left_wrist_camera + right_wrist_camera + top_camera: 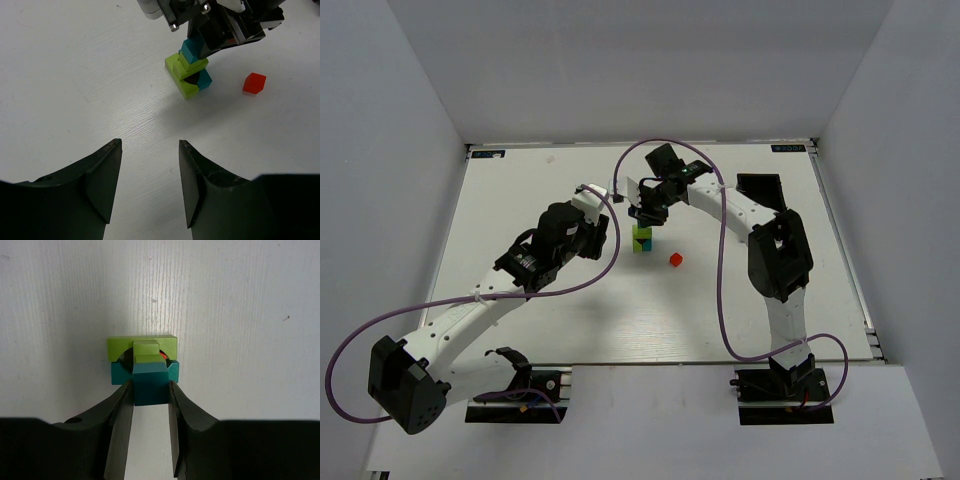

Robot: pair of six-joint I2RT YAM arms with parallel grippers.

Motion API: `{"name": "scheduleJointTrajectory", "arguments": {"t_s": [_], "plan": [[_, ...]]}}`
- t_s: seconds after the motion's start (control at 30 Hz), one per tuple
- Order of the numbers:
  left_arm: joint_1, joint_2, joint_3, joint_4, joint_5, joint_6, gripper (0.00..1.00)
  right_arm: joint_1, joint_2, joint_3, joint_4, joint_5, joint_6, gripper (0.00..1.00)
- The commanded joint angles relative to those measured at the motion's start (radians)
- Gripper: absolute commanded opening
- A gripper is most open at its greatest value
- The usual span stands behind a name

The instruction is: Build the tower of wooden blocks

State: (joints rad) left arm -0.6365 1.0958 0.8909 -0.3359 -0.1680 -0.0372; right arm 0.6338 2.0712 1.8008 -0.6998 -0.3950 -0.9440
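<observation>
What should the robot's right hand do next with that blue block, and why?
Probably open the right fingers gently and let go. The teal cube they pinch looks seated on the small lime cube atop the wood block tower, lined up with it. The red cube lies loose beside it.

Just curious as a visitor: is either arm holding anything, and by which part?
The right tool grips a small teal-blue painted wood cube by its two opposite side faces, at the top of the wood block tower. The left tool is open and holds nothing.
</observation>
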Motion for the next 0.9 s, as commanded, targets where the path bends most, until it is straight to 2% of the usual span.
{"name": "scheduleJointTrajectory", "arguments": {"t_s": [0.0, 0.43, 0.87], "plan": [[0.006, -0.031, -0.003, 0.008, -0.001, 0.000, 0.60, 0.003, 0.012, -0.006, 0.022, -0.008, 0.014, 0.32], [0.006, -0.031, -0.003, 0.008, -0.001, 0.000, 0.60, 0.006, 0.010, -0.011, 0.031, 0.001, 0.016, 0.36], [0.006, -0.031, -0.003, 0.008, -0.001, 0.000, 0.60, 0.003, 0.000, -0.017, 0.033, -0.002, 0.017, 0.36]]}}
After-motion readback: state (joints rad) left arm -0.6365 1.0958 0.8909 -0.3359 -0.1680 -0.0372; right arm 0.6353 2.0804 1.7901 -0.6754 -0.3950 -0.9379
